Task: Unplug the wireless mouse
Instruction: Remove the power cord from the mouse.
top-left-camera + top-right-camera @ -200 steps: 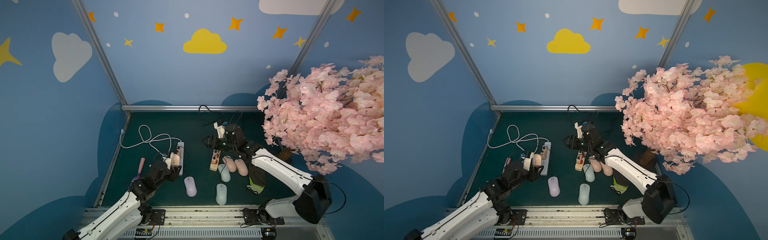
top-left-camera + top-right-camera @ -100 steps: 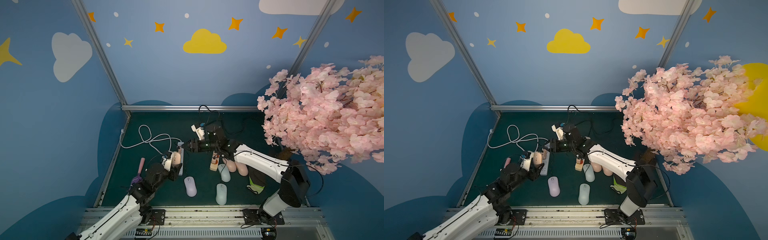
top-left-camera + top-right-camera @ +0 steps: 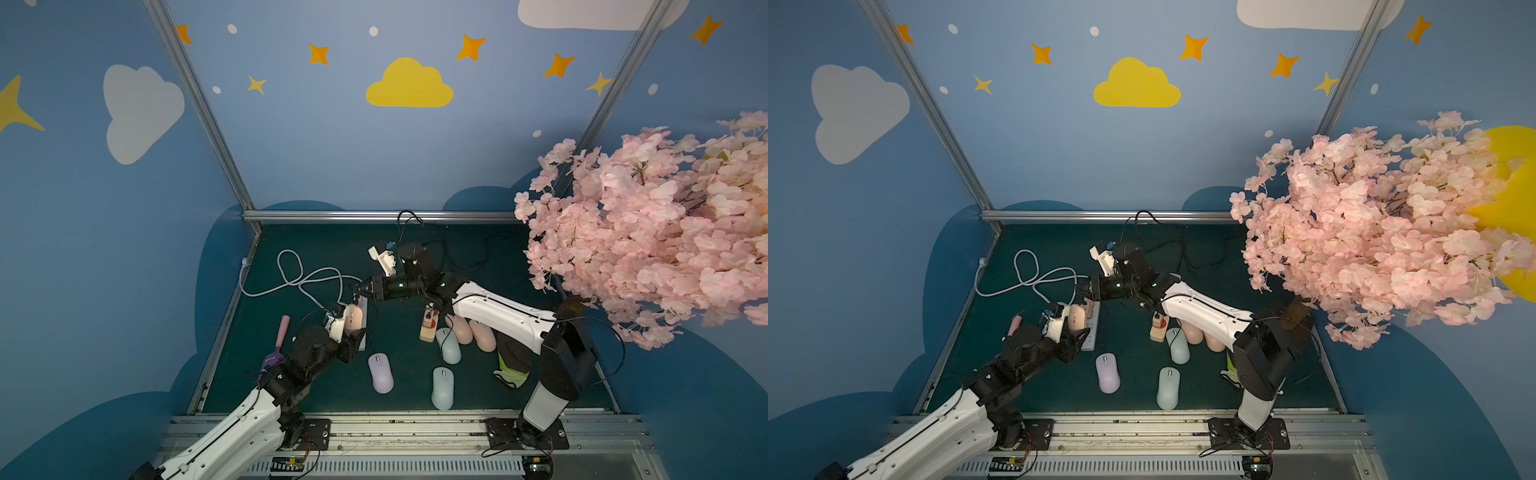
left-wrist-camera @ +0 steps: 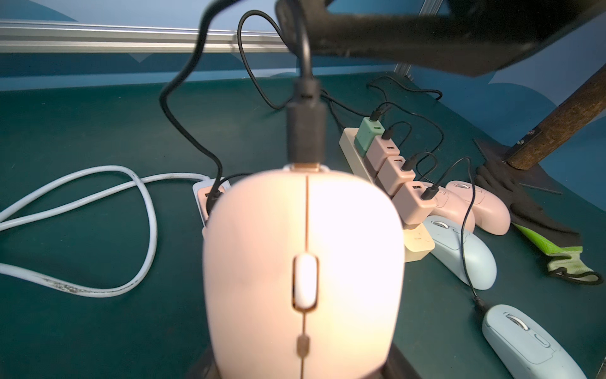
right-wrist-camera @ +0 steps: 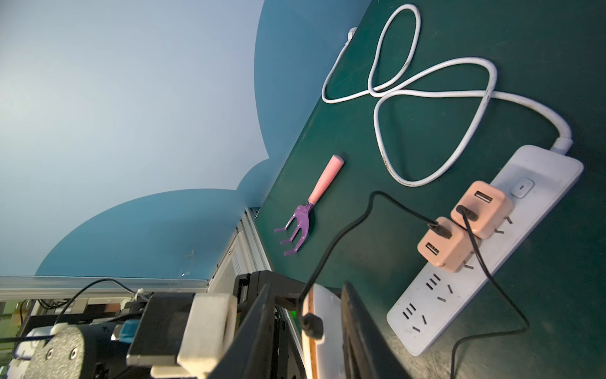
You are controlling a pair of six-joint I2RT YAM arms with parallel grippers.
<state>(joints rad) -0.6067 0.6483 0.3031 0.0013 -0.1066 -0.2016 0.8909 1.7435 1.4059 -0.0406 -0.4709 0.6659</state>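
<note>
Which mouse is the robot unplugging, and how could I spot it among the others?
On the green table, find the white power strip beside the looped white cord. Right by it the left tool holds a pale pink mouse with a black cable plugged into its nose. It alone sits in a tool's grip; the others, like the lilac mouse, lie on the table.

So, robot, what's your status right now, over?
Left gripper clamped on pink mouse. Right gripper open, jaws astride black plug. Plug not yet out of mouse. Power strip nearby, not blocking.
</note>
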